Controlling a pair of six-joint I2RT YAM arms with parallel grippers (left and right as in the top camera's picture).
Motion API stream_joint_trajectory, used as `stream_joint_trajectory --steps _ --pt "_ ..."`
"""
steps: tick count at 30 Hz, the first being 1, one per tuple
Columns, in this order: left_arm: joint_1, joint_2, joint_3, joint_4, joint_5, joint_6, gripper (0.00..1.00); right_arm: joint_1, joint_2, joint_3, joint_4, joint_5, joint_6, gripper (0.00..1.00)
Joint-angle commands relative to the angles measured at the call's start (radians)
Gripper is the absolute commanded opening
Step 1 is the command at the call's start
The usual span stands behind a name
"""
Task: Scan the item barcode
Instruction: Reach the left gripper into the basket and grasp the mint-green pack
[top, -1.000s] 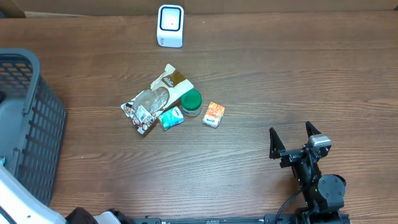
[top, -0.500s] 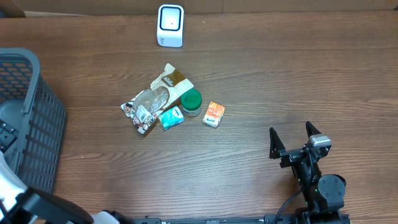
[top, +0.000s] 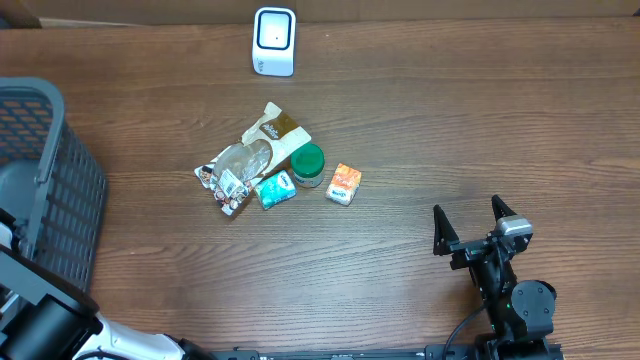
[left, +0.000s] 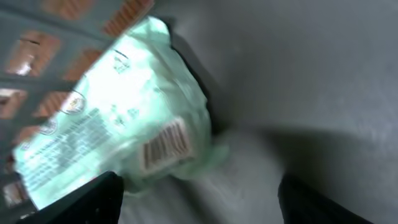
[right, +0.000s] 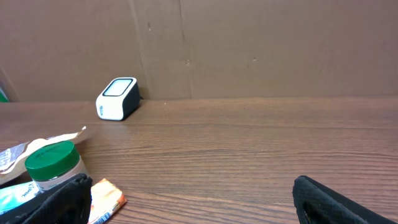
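The pouch (left: 118, 134) is pale green and lies inside the basket (left: 311, 74), against the grid wall at 10 o'clock in the left wrist view. Its barcode (left: 165, 144) faces the camera. This picture is blurred, so the print is not readable. The left hand (left: 199, 202) is over the gray basket floor with its two fingers spread wide, one at 7 o'clock and one at 5 o'clock, and nothing is pinched between them. The lower edge of the pouch is just beside the 7 o'clock finger; I cannot tell if they touch.

From overhead, the basket (top: 50, 130) stands at 9 o'clock on the bench (top: 480, 120), and the left arm (top: 40, 320) is at 7 o'clock. The scanner (top: 273, 42) stands at 12 o'clock, near the wall. Near the middle lies a small group: a bag (top: 252, 155), a jar (top: 308, 165) with green lid touching it at 3 o'clock, a teal packet (top: 275, 189) at 7 o'clock of the jar, and an orange packet (top: 343, 184) just beside the jar at 4 o'clock.

The right hand (top: 467, 210) is at 5 o'clock, well apart from the group, fingers fully spread and holding nothing.
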Motion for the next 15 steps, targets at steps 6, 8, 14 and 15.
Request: stream_joint_trajectory --steps 6,8,14,15 --pt "0.03 0.041 -0.01 0.052 -0.077 0.072 0.8 0.005 -0.006 -0.01 0.003 0.009 -0.001 1.0" --pt "0.044 0.045 -0.011 0.06 -0.077 0.076 0.8 0.005 -0.006 -0.01 0.003 0.009 -0.001 1.0" --pt "0.085 0.082 -0.011 0.08 -0.031 0.079 0.72 0.005 -0.006 -0.01 0.003 0.009 -0.001 1.0" --pt "0.087 0.095 -0.011 0.081 -0.028 0.079 0.66 0.005 -0.006 -0.01 0.003 0.009 -0.001 1.0"
